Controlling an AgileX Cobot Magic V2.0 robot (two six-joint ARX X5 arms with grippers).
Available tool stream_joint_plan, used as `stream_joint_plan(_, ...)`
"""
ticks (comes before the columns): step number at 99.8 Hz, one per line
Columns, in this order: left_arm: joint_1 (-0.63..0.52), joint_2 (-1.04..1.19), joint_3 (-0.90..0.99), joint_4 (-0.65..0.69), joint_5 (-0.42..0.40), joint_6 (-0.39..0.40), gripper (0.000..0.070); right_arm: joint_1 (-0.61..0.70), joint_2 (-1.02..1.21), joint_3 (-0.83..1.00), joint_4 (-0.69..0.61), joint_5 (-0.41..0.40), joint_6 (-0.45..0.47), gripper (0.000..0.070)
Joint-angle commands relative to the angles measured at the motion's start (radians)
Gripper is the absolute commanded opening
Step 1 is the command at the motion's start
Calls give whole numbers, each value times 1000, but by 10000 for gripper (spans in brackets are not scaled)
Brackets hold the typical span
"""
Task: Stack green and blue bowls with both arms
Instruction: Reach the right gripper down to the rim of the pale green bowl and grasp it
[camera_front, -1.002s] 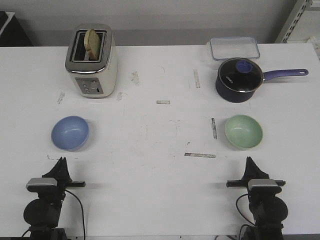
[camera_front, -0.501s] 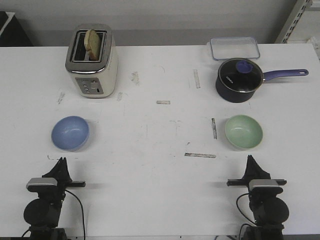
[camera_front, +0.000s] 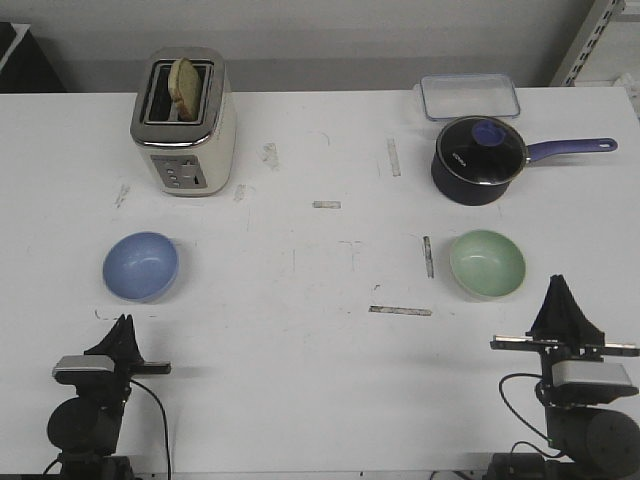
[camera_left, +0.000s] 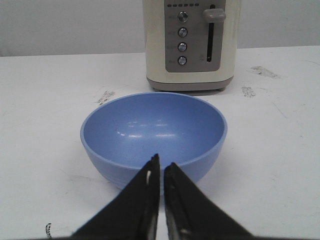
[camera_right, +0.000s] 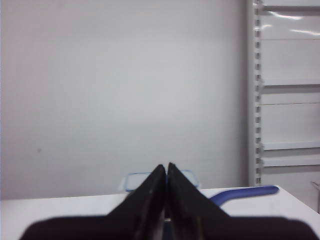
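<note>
The blue bowl (camera_front: 141, 266) sits on the table's left side, and it fills the left wrist view (camera_left: 150, 130). The green bowl (camera_front: 487, 263) sits on the right side. My left gripper (camera_front: 122, 325) is shut and empty, low in front of the blue bowl's near rim (camera_left: 161, 163). My right gripper (camera_front: 560, 285) is shut and empty, raised near the front right, to the right of the green bowl. In the right wrist view its gripper (camera_right: 166, 167) points at the back wall, and the green bowl is out of that view.
A cream toaster (camera_front: 184, 122) with a slice of bread stands at the back left. A dark saucepan (camera_front: 480, 160) with a purple handle (camera_right: 245, 194) and a clear lidded container (camera_front: 469, 97) stand at the back right. White shelving (camera_right: 285, 90) rises at the far right.
My right arm has risen and swung to the right. The left arm and both bowls have not moved.
</note>
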Motion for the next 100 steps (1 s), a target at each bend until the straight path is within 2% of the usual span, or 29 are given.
stream_joint_plan(1,1,-2,-20,11,0,-2,2,0,112,135,-95,-4,12,0)
stream_joint_plan(12,1,-2,-20,11,0,-2,2,0,285,333,-264,-15,4,2)
stream_joint_plan(18,1,-2,-20,10,0,-2,2,0,378,433,-361,-39,-13,30)
stream_joint_plan(29,1,-2,-20,8,0,-2,2,0,531,586,-526,-52,-48,177)
stream_joint_plan(43,1,-2,-20,7,0,-2,2,-5,688,700,-667,-51,-90,376)
stream_joint_plan(59,1,-2,-20,7,0,-2,2,-61,814,719,-747,-54,-125,495)
stream_joint_plan(76,1,-2,-20,7,0,-2,2,-153,952,718,-831,-92,-204,496)
stream_joint_plan(89,1,-2,-20,7,0,-2,2,-214,1057,718,-839,-154,-225,496)
stream_joint_plan(100,1,-2,-20,7,0,-2,2,-243,1138,718,-829,-157,-232,496)
